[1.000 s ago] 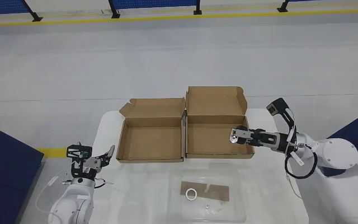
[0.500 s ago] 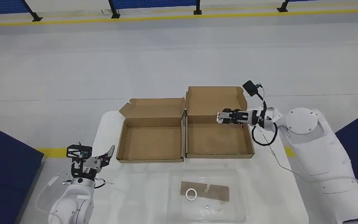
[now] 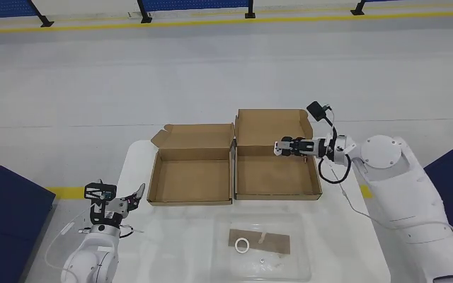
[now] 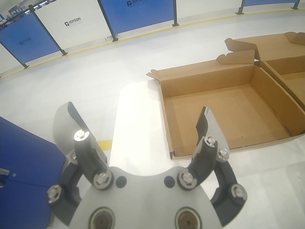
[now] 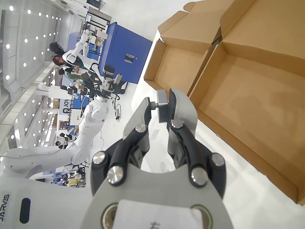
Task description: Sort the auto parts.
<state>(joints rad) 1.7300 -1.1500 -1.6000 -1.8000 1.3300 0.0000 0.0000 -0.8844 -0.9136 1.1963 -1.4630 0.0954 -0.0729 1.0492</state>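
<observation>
Top view: the right claw is above the far side of the right box. The left claw is at the left edge of the counter.
Left wrist view: the left claw is spread wide and empty.
Right wrist view: the right claw is clamped on a small grey metal part.

Table: white tabletop with rounded corners.
Far side, left: open shallow brown cardboard box, lid folded back.
Far side, right: second open brown cardboard box, just beside the first, set slightly farther back.
Near edge: clear shallow plastic tray, apart from both boxes, holding a flat brown cardboard strip, a white ring and small pale bits.
</observation>
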